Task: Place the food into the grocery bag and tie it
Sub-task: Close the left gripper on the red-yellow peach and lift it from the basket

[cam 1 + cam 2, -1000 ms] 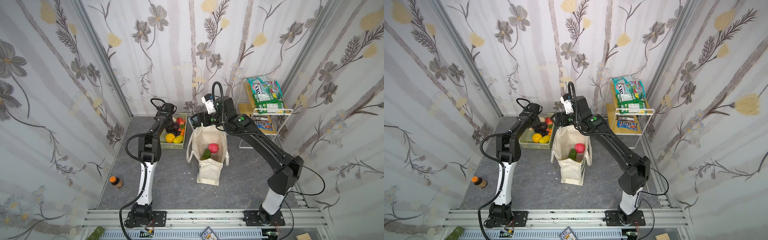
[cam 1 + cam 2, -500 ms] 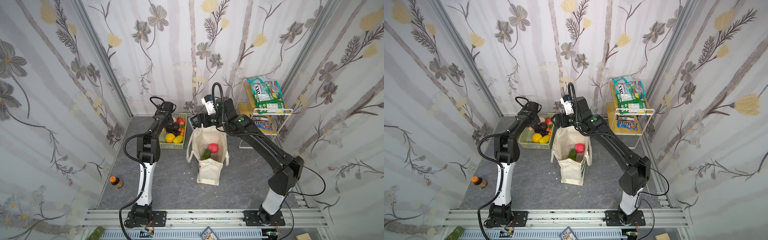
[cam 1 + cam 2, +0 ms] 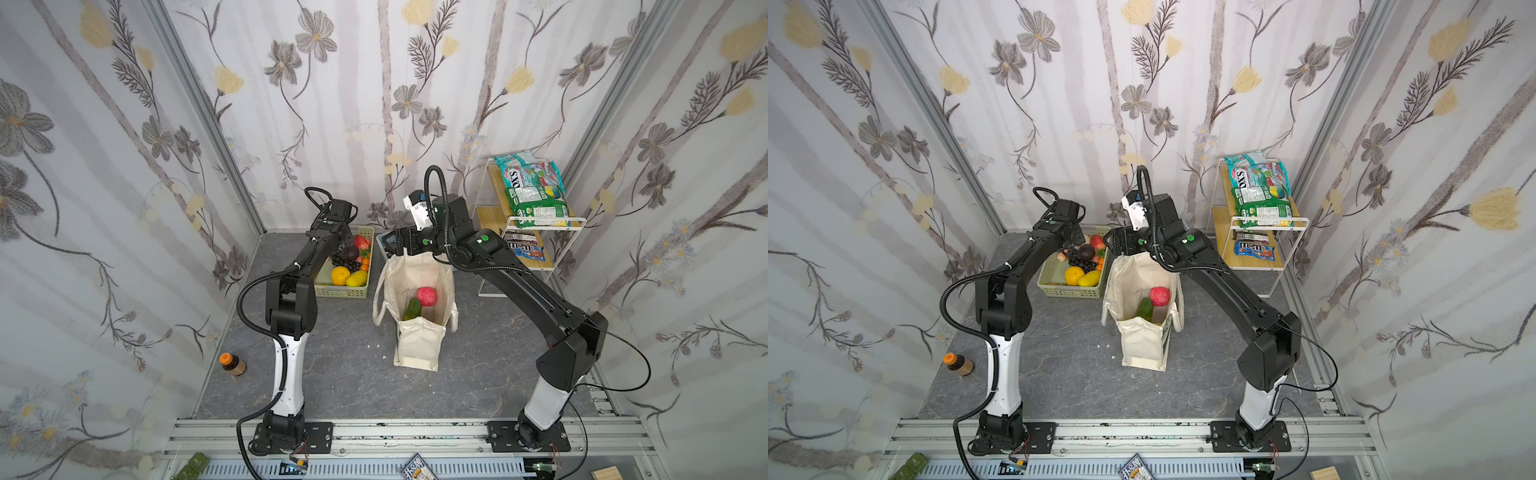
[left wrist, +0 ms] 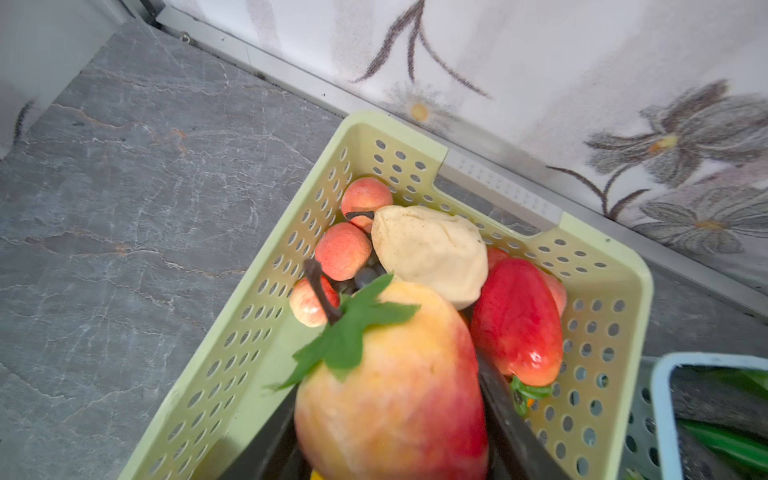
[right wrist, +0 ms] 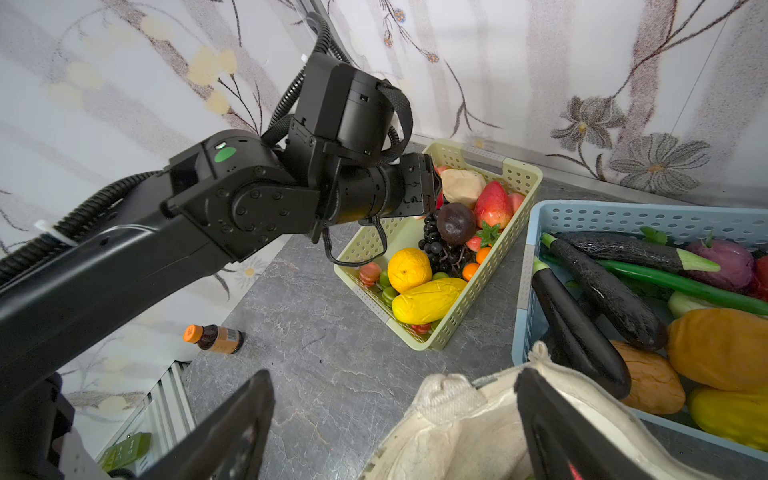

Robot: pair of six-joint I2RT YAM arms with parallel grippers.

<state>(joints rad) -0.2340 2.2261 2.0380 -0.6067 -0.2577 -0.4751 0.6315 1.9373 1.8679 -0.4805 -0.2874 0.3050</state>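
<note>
My left gripper point(image 4: 390, 419) is shut on a yellow-and-red mango-like fruit point(image 4: 386, 374) with a green leaf, held above the pale green basket point(image 4: 623, 266) of toy fruit. In both top views this gripper point(image 3: 347, 245) point(image 3: 1073, 249) hangs over the basket's far end. The cream grocery bag point(image 3: 417, 345) point(image 3: 1142, 345) stands open mid-floor. It holds a red round fruit point(image 3: 427, 296) and a green cucumber point(image 3: 413, 308). My right gripper point(image 5: 392, 378) is open wide at the bag's far rim point(image 5: 449, 399), one finger point(image 5: 552, 424) against the cloth, the other over the floor.
A blue basket point(image 5: 582, 216) of aubergines and other vegetables sits behind the bag. A white wire shelf point(image 3: 544, 220) at the back right carries snack packets point(image 3: 532, 195). A small brown bottle point(image 3: 232, 365) stands near the left wall.
My left wrist has shifted slightly over the green basket. The right arm and the bag have not moved.
</note>
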